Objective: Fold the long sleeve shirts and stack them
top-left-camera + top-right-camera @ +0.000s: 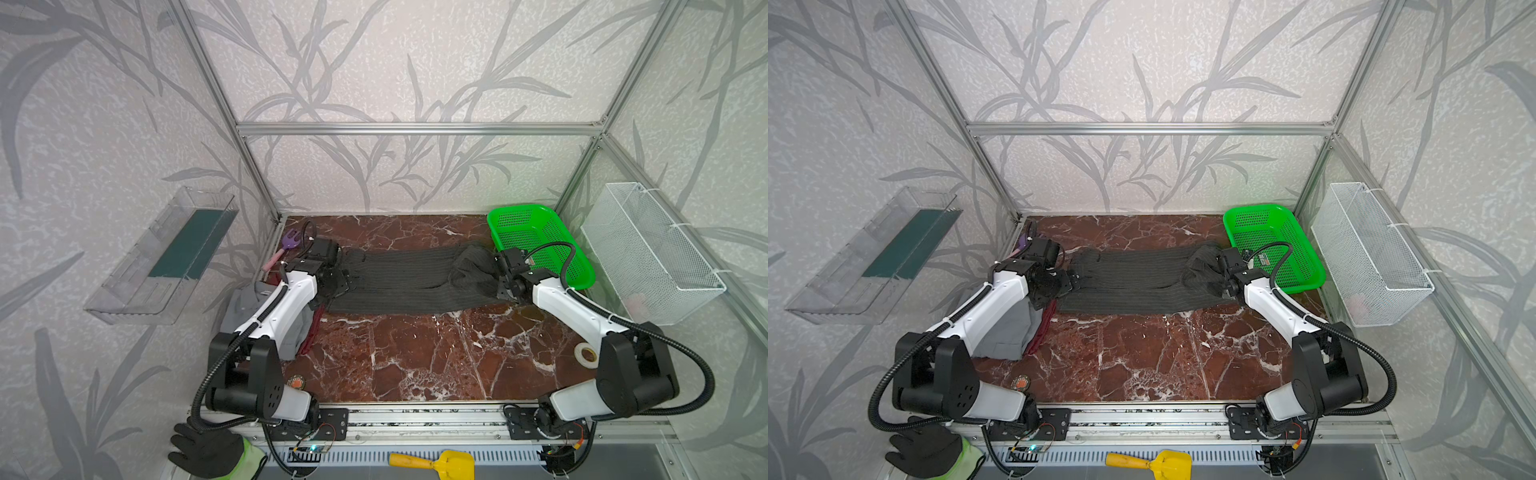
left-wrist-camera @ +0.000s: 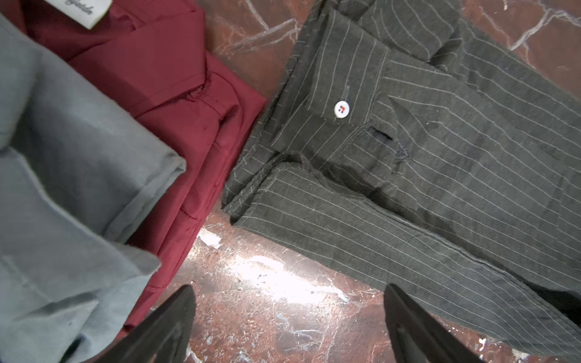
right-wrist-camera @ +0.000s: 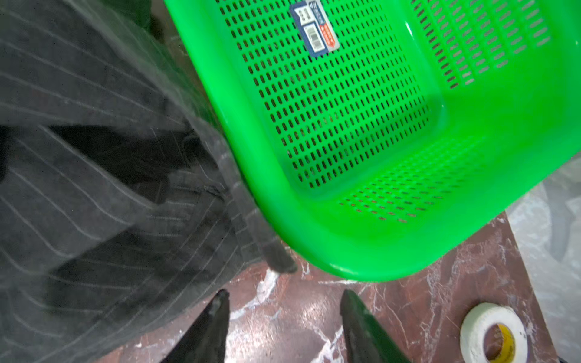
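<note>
1. Closest to us in both top views, below the table's front rail, lie a yellow scoop [image 1: 453,463] [image 1: 1167,465] and a black glove [image 1: 208,451] [image 1: 926,451] with a green cuff.
2. We see the pinstriped shirt [image 1: 407,278] [image 1: 1133,282] folded into a long band across the far half of the marble table [image 1: 415,361], stretched between the two arms.
3. Its right end is bunched up and presses against the wall of the green basket [image 1: 519,206] [image 3: 345,125].
4. Its left end lies flat, with a white button [image 2: 341,109] on a cuff.
5. At the left, under the left arm, we find the grey shirt [image 1: 1009,332] [image 2: 63,157] lying on the dark red shirt [image 1: 1044,328] [image 2: 163,78], whose edge shows along the grey one's right side, just beside the pinstriped shirt.
6. Our left gripper [image 2: 288,287] hangs over bare marble at the pinstriped shirt's left end, fingers spread wide with nothing between them.
7. Our right gripper [image 3: 284,292] hangs at the shirt's right end beside the basket, fingers apart over bare marble, gripping nothing.
8. We also see a roll of tape [image 1: 586,354] [image 3: 478,320] on the table near the right arm.
</note>
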